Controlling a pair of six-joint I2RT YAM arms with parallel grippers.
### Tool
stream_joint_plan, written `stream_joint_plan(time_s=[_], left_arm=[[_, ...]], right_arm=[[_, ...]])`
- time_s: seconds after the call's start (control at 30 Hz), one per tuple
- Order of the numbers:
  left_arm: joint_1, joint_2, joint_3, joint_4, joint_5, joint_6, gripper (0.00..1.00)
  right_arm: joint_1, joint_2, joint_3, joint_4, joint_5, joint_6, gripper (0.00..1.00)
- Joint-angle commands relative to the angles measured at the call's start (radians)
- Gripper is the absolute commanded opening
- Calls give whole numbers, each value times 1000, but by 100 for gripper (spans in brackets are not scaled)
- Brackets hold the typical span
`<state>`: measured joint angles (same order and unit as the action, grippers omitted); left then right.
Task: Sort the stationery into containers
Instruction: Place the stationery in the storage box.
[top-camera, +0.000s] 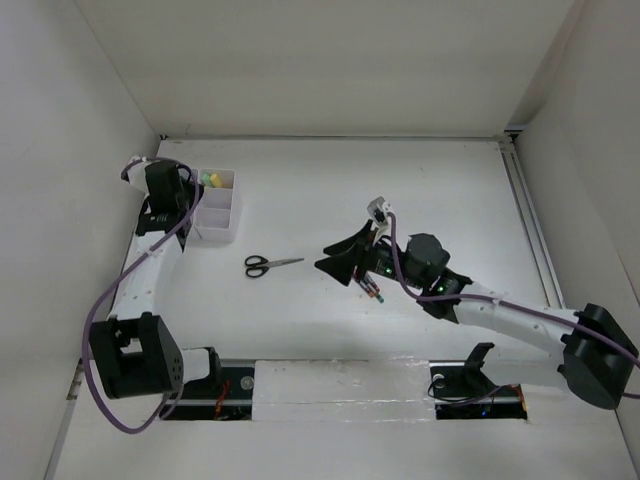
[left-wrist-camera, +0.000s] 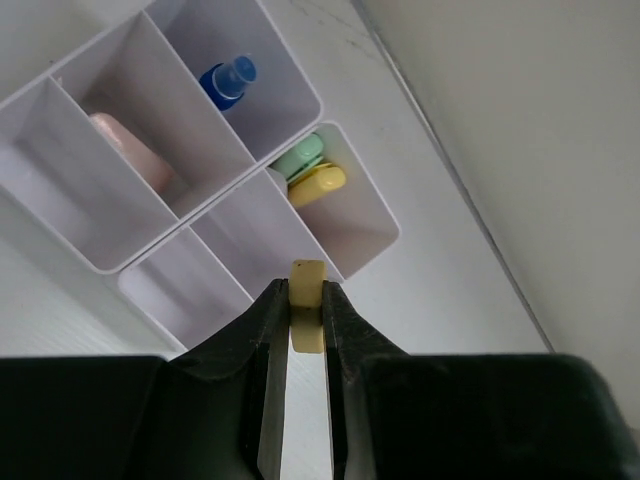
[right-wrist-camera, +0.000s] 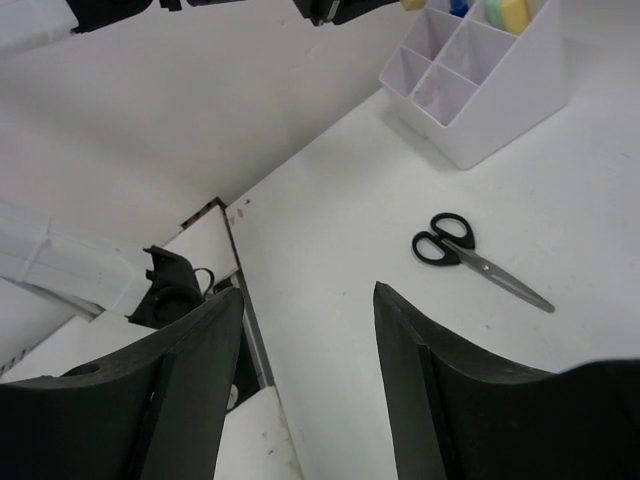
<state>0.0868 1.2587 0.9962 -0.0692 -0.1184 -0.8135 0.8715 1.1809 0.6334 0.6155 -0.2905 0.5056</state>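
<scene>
— What's loose?
— One pair of scissors (top-camera: 270, 264) on the counter (top-camera: 420, 180); right hand (right-wrist-camera: 308, 300) nearby, spread apart, empty.
— And the left hand (left-wrist-camera: 305, 330)?
— Clamped on one tan block (left-wrist-camera: 307, 283), over the organizer (left-wrist-camera: 372, 215) holding two highlighters (left-wrist-camera: 316, 182).

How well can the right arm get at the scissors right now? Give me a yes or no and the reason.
Probably yes. The right gripper is open and empty, pointed toward the scissors, which lie flat on the table a short way ahead of it. Nothing stands between them.
</scene>
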Motion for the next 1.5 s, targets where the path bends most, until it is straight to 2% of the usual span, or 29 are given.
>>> stream_joint_plan(time_s=[0.0,0.3,0.7,0.97,1.03,1.1,1.13,1.2,1.33,1.4,1.43,1.47], left_arm=[[1,45,47,-24,-76,-23,0],[1,203,65,5,3,-41,0],[1,268,74,101,46,-50,0],[10,304,93,97,56,-59,0],[19,329,104,88,65,-59,14],[19,329,104,88,65,-59,36],[19,314,104,88,65,-59,50],[19,292,94,88,65,-59,60],[8,217,70,88,43,-41,72],[8,168,61,88,43,-41,79],[-4,150,61,88,43,-30,81],[-4,113,61,71,43,-21,84]], right_arm=[[4,-62,-27,-121,85,-36,61],[-14,-174,-61,-189,103,-47,61],[-32,-205,-80,-198,103,-65,62],[-42,-196,-80,-198,94,-75,62],[-42,-196,-71,-207,84,-75,62],[-42,-196,-70,-207,83,-75,62],[-42,-187,-70,-207,74,-75,63],[-42,-178,-61,-207,65,-75,64],[-42,-147,-32,-232,77,-75,67],[12,-123,38,-295,186,-75,81],[33,-84,70,-334,251,-62,100],[55,-54,104,-417,317,-50,100]])
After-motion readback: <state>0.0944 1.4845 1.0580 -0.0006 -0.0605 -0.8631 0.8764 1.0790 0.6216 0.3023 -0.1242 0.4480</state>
